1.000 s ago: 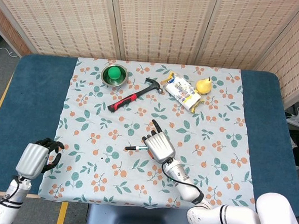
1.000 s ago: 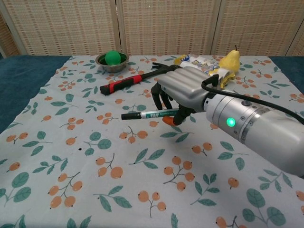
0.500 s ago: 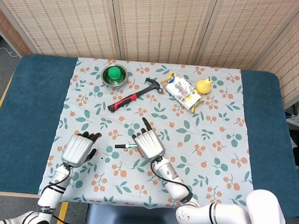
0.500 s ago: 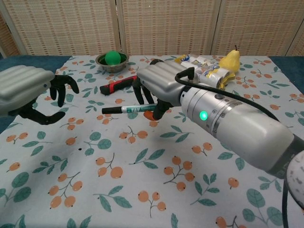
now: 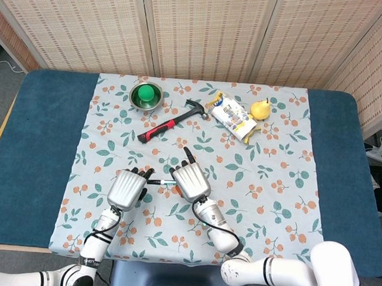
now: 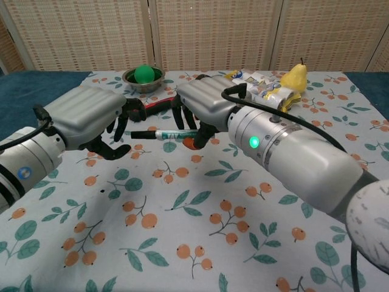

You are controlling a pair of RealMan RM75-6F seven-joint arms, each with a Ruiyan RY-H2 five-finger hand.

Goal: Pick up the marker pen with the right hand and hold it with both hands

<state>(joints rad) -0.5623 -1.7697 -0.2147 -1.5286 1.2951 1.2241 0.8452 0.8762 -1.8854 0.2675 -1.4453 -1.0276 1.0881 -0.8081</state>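
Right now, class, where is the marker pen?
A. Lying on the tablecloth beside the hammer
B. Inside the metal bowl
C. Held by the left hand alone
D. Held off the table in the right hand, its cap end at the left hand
D: the right hand holds the pen above the cloth, its dark end reaching the left hand.

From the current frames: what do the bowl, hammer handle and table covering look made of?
Bowl: looks like metal, probably steel, given its grey shiny rim; a green ball sits inside.
Hammer handle: black with a red grip, likely rubber or plastic over the shaft; matte, but the material can't be confirmed.
Table covering: seemingly printed fabric or oilcloth, with a leaf and orange fruit pattern; it lies flat over a blue tabletop.
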